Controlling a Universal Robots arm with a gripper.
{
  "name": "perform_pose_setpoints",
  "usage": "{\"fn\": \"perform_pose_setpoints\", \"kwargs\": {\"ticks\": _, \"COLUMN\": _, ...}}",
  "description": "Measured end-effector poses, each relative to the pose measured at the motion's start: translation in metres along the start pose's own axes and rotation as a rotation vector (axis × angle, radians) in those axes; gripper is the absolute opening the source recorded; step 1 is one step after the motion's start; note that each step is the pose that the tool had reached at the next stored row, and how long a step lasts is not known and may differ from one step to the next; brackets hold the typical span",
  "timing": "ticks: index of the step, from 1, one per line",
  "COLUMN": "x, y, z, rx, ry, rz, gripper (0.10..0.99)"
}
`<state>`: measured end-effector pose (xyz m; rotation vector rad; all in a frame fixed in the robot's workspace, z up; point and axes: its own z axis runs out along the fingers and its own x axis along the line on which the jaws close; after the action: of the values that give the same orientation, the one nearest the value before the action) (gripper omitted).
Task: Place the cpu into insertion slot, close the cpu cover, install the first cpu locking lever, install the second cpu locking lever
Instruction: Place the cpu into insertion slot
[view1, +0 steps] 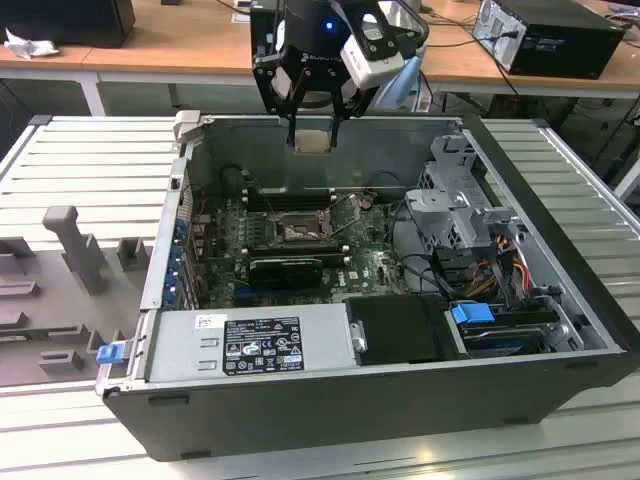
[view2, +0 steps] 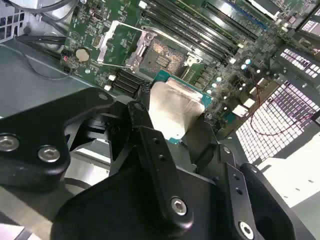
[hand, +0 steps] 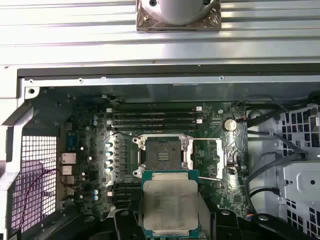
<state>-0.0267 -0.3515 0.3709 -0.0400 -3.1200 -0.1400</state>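
Pale silver-beige cpu (hand: 170, 205) with green rim; circuit board (hand: 82, 172) dark green.

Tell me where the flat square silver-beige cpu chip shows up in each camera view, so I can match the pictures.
Exterior view: upper middle, the cpu clamped in the gripper, above the insertion slot.
Second wrist view: the cpu overlaps the insertion slot's near edge.
First wrist view: the cpu overlaps the insertion slot's near edge.
Shared landmark: the silver-rimmed, dark-centred square insertion slot.

Black rectangular label (view1: 262, 345) on the grey metal power-supply box (view1: 325, 345), small white sticker (view1: 205, 322) at its nine o'clock: print there, none readable.
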Motion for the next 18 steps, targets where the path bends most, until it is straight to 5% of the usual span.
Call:
{"fn": "perform_pose_setpoints", "kwargs": {"ticks": 12, "x": 0.0000, "y": 0.0000, "z": 0.0006, "rx": 0.000, "ry": -0.0132, "rz": 0.147, "gripper": 0.529}}
{"fn": "perform_pose_setpoints", "kwargs": {"ticks": 18, "x": 0.0057, "y": -0.0002, "z": 0.0007, "rx": -0.001, "ry": -0.0152, "rz": 0.170, "gripper": 0.529}}
